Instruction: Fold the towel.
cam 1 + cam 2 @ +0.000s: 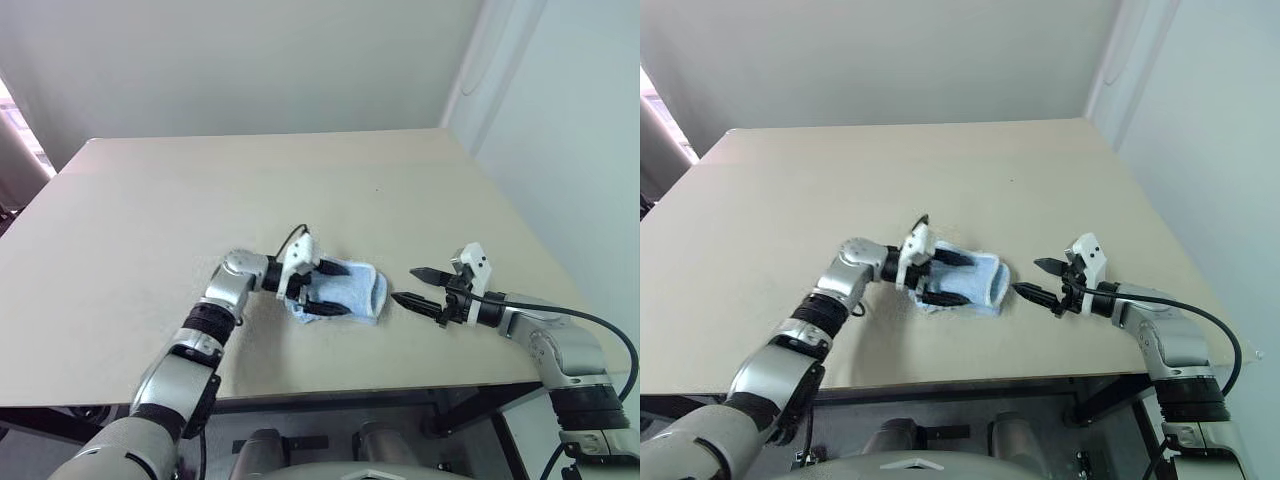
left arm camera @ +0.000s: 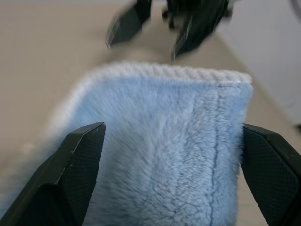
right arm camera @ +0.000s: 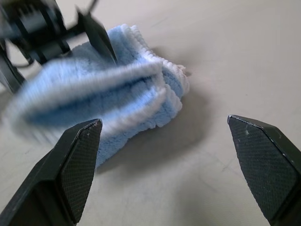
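Observation:
The towel [image 1: 366, 290] is a light blue terry cloth with white edging, folded into a small thick bundle near the table's front edge. My left gripper [image 1: 343, 289] stands open over the bundle's left part, one black finger along its far side and one along its near side. The left wrist view has the towel [image 2: 169, 155] lying between the fingers [image 2: 75, 174]. My right gripper [image 1: 403, 285] is open just right of the towel, apart from it, with nothing between its fingers [image 3: 75, 165]. The towel's layered edge [image 3: 141, 89] faces it.
The beige table [image 1: 200, 190] stretches wide to the left and back of the towel. Its front edge [image 1: 400, 388] runs close below both grippers. A white wall [image 1: 570, 150] stands along the table's right side.

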Robot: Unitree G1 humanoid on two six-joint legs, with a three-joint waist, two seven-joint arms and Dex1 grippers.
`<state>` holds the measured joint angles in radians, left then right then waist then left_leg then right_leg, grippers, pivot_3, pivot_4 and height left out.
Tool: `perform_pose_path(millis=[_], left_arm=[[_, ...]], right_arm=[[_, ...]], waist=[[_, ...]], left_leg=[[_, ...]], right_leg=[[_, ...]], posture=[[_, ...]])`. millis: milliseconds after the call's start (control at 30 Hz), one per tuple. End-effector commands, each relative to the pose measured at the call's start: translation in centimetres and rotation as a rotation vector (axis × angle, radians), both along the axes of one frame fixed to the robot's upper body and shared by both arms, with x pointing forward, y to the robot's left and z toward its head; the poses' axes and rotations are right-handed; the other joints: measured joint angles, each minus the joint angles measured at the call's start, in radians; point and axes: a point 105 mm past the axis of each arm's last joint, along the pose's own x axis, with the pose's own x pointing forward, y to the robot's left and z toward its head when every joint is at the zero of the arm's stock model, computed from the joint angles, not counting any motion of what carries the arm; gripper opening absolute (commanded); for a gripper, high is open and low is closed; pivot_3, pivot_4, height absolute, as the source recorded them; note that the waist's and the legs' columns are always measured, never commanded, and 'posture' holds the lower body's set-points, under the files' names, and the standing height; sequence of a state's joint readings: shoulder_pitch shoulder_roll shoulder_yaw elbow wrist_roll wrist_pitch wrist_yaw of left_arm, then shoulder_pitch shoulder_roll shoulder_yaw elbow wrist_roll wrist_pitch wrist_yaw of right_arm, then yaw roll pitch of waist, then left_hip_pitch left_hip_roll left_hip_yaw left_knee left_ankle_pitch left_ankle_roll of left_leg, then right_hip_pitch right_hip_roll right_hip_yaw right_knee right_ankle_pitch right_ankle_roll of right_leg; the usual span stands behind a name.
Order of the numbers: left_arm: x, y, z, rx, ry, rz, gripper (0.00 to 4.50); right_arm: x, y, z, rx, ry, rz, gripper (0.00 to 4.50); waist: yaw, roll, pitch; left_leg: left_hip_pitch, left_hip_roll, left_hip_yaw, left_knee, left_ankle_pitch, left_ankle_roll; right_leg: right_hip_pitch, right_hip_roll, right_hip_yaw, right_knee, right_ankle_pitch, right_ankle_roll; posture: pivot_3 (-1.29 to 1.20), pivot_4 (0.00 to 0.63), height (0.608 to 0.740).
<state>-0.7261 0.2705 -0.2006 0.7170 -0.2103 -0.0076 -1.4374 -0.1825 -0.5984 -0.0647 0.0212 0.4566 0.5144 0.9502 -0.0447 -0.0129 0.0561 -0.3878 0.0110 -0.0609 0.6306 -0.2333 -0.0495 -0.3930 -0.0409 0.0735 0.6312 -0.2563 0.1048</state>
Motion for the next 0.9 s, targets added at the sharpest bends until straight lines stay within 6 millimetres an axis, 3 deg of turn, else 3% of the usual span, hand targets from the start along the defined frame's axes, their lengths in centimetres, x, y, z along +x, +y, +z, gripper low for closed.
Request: perform_pose_path(millis=[33,267,433,567,767,900], left_arm=[[1.4,0.5,2.2,-0.029,-0.030,0.045,4.48],[1.9,-0.7,1.0,-0.011,0.028,0.061,4.48],[1.7,-2.3,-1.4,0.043,-0.006,0.088,4.48],[1.3,-2.6,-2.0,0.038,0.031,0.082,4.48],[1.9,-2.2,-0.4,-0.043,0.053,0.109,2.48],[2.0,-2.0,-0.9,0.013,0.001,0.118,0.97]], right_arm=[[0.5,0.4,1.6,0.021,-0.071,0.011,4.50],[0.6,0.3,1.5,0.005,-0.074,0.005,4.50],[0.9,-0.1,1.7,-0.014,-0.085,-0.010,4.50],[0.9,0.1,1.8,-0.014,-0.090,-0.012,4.50],[0.8,0.1,1.6,-0.012,-0.087,-0.016,4.50],[0.9,0.1,1.6,-0.012,-0.087,-0.014,4.50]], waist=[[0.002,0.000,0.000],[0.004,0.000,0.000],[0.003,0.000,0.000],[0.003,0.000,0.000],[0.003,0.000,0.000],[0.003,0.000,0.000]], left_leg=[[0.000,0.000,0.000,0.000,0.000,0.000],[0.000,0.000,0.000,0.001,0.000,0.000],[0.000,0.000,0.000,0.001,0.000,0.000],[0.000,0.000,0.000,0.001,0.000,0.000],[0.000,0.000,0.000,0.001,0.000,0.000],[0.000,0.000,0.000,0.001,0.000,0.000]], right_leg=[[0.000,0.000,0.000,0.000,0.000,0.000],[0.001,0.000,0.000,-0.001,0.000,0.000],[0.001,0.000,0.000,-0.001,0.000,0.000],[0.001,0.000,0.000,0.000,0.000,0.000],[0.001,0.000,0.000,0.000,0.000,0.000],[0.001,0.000,0.000,0.000,0.000,0.000]], posture=[[0.00,0.000,0.740],[0.00,0.000,0.740],[0.00,0.000,0.740],[0.00,0.000,0.740],[0.00,0.000,0.740],[0.00,0.000,0.740]])
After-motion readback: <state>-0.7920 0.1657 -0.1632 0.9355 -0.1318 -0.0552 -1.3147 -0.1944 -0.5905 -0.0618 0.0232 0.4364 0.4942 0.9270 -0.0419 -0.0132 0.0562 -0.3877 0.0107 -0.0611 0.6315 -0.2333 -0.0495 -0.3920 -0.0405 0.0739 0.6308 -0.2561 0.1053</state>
